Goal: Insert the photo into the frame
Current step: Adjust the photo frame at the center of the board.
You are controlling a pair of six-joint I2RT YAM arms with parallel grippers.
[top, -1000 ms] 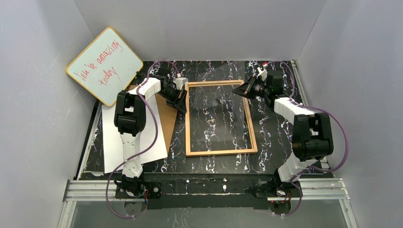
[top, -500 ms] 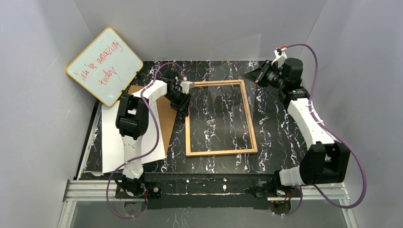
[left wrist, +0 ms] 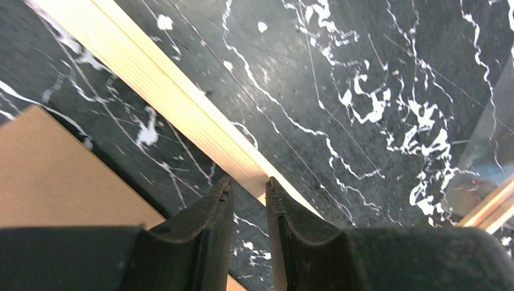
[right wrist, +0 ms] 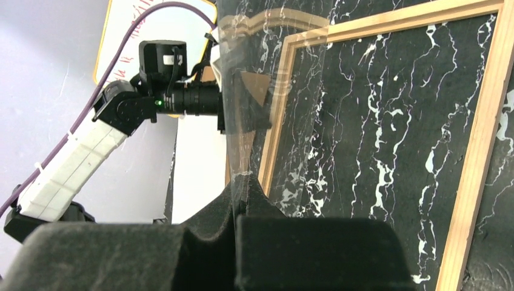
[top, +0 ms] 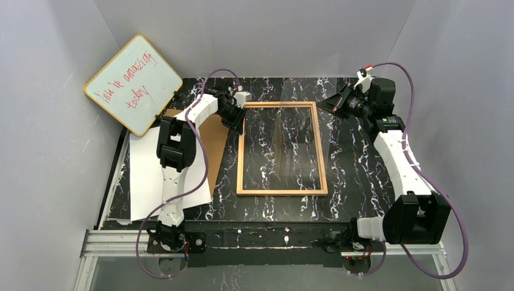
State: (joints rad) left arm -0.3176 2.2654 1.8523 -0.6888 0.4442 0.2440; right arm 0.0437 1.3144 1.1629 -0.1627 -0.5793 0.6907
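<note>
Between the closed fingers of the right gripper (right wrist: pixel 237 194), a clear pane (right wrist: pixel 254 145) is pinched by its edge. It hangs down from the tips and leans over the frame (top: pixel 282 192). Ahead of and below that gripper, the frame lies flat on the black marbled table (top: pixel 351 176), and its opening shows only table.

At the tips of the left gripper (left wrist: pixel 248 185), the frame's pale wooden rail runs slantwise. The fingers stand a narrow gap apart at the rail, and whether they pinch it cannot be told. Just to the outer side of those tips lies a brown board (top: pixel 213 142). Beyond the board, farther from the frame, lies the photo (top: pixel 148 182), white side up. It sits partly on top of the board, and neither gripper touches it.

Judged from this, the task is at an early stage. The pane is lifted out of the way, but the photo has not yet been picked up. Laying it in the frame and closing the frame up remain.
</note>
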